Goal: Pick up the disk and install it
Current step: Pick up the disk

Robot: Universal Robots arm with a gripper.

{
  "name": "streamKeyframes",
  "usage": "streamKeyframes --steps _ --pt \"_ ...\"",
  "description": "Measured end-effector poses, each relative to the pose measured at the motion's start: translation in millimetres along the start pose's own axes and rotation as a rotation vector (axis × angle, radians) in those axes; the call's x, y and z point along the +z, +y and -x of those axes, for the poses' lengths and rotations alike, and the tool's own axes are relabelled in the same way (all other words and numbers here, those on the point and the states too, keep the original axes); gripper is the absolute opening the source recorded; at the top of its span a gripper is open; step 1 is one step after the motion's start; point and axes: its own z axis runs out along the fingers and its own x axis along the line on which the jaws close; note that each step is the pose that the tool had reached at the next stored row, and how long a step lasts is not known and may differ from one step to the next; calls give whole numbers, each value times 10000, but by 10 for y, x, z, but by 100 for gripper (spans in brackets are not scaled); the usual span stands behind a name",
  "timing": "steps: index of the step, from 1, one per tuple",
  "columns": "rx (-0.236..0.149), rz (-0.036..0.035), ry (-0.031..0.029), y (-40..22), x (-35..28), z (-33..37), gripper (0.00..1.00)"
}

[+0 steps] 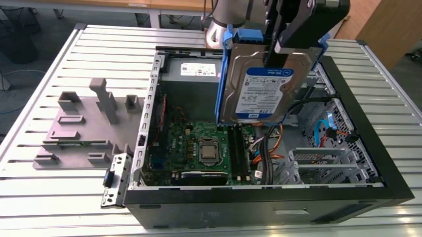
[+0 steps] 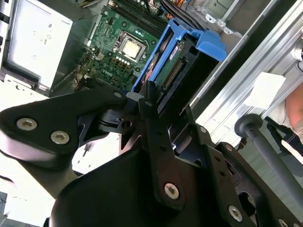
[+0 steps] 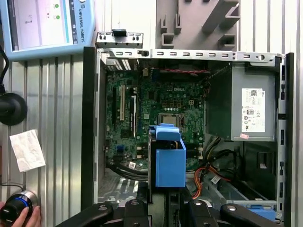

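The silver-grey, blue-railed disk (image 1: 264, 94) is clamped beneath the black gripper (image 1: 282, 52). Its long axis is held upright over the open black computer case (image 1: 250, 205).

The arm (image 1: 228, 14) comes in at the far side of the exterior view, its wrist turned downward. The gripper (image 1: 280, 49) has its black fingers (image 1: 297, 32) clamped on the top edge of the disk (image 1: 264, 91) (which hangs upright below them, label facing near).
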Motion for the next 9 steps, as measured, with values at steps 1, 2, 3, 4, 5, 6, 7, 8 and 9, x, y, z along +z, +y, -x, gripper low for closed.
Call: streamKeyframes --steps 1,2,3,4,5,6,7,8,9 --pt "22 0 0 0 3 -12 35" --pt "46 -1 -1 0 6 -23 35" --pt "69 -1 -1 -1 10 -36 35" --pt "92 -2 0 -1 14 -47 35" --pt "114 -2 -1 -1 20 -61 35" --pt "133 -2 -1 -2 25 -73 35" --pt "151 -3 -1 -4 31 -85 35" --pt "171 -3 -1 -4 37 -97 35" --pt "193 -3 -2 -5 42 -108 35"
